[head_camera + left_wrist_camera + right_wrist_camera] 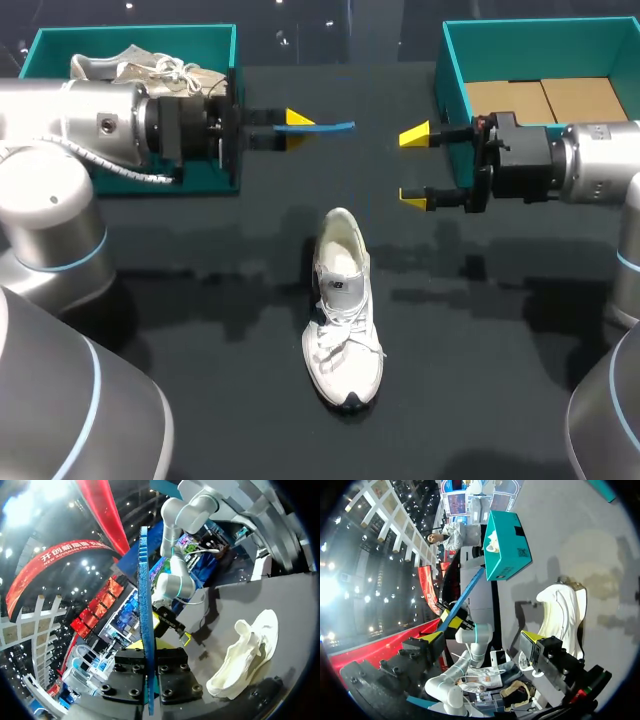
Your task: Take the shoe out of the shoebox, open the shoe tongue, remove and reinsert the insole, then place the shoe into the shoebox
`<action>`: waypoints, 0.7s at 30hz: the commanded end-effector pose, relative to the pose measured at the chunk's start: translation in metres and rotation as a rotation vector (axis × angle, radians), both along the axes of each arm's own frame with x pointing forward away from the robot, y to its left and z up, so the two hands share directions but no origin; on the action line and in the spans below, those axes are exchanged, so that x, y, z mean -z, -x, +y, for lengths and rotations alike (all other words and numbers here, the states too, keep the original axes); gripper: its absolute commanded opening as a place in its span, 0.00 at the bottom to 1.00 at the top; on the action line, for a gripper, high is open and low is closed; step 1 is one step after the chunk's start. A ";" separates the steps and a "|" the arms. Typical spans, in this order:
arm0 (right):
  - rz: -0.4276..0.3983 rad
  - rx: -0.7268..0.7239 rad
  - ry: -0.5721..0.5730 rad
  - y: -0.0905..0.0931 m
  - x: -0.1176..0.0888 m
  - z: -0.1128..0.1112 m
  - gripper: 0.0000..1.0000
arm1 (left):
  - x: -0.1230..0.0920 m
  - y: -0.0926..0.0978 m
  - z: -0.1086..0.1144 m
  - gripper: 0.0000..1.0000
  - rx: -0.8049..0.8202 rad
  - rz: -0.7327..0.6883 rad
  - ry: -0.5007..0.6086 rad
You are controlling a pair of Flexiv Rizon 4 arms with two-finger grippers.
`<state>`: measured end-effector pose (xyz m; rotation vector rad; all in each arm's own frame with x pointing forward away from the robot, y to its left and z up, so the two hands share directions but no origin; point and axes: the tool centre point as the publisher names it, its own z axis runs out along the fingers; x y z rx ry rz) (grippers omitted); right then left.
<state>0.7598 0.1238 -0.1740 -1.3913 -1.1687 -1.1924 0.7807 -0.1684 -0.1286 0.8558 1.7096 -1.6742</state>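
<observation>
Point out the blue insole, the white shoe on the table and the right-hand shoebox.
blue insole (325, 126): head view, its free stretch.
white shoe (343, 345): head view, the laces.
right-hand shoebox (540, 50): head view, inner back wall.

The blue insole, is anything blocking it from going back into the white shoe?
Nothing visible does. The left gripper holds the insole in the air, and the shoe lies on the table, opening uncovered.
</observation>
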 end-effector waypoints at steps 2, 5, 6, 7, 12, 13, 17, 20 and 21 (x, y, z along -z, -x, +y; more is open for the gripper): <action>0.001 0.001 0.001 0.000 0.001 0.001 1.00 | 0.005 -0.002 0.006 0.00 0.098 -0.124 0.072; 0.001 0.001 0.001 0.000 0.001 0.001 1.00 | 0.005 -0.002 0.006 0.00 0.098 -0.124 0.072; 0.001 0.001 0.001 0.000 0.001 0.001 1.00 | 0.005 -0.002 0.006 0.00 0.098 -0.124 0.072; 0.001 0.001 0.001 0.000 0.001 0.001 1.00 | 0.005 -0.002 0.006 0.00 0.098 -0.124 0.072; 0.001 0.001 0.001 0.000 0.001 0.001 1.00 | 0.005 -0.002 0.006 0.00 0.098 -0.124 0.072; 0.001 0.001 0.001 0.000 0.001 0.001 1.00 | 0.005 -0.002 0.006 0.00 0.098 -0.124 0.072; 0.001 0.001 0.001 0.000 0.001 0.001 1.00 | 0.007 -0.002 0.005 0.00 0.105 -0.184 0.063; 0.001 0.001 0.001 0.000 0.001 0.001 1.00 | 0.010 0.000 0.005 0.00 0.098 -0.280 0.068; 0.001 0.001 0.001 0.000 0.001 0.001 1.00 | 0.011 0.000 0.004 0.00 0.093 -0.300 0.055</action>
